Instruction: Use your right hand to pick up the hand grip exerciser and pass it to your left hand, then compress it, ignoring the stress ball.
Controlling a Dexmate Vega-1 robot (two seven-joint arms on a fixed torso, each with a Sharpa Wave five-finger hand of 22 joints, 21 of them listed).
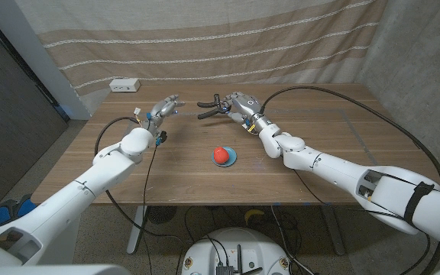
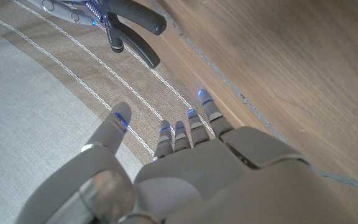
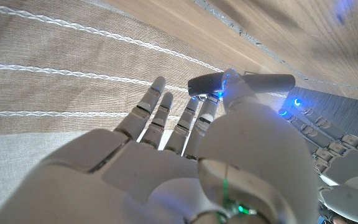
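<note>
The right robot hand (image 1: pixel 239 105) grips the black two-handled hand grip exerciser (image 1: pixel 211 107), raised above the wooden tabletop (image 1: pixel 319 122), its handles pointing toward the left robot hand (image 1: pixel 163 108). That hand waits just beside the handle tips, released, fingers apart. A handover could slip if the right lets go before the left closes around both handles. The red stress ball on its blue dish (image 1: pixel 223 156) sits nearer the robot, between the arms. How the right fingers wrap the exerciser is hard to make out.

One hand grip exerciser (image 1: pixel 211 107), one red stress ball (image 1: pixel 221 153), one blue dish (image 1: pixel 233 160), one white box (image 1: pixel 124 85)
</note>
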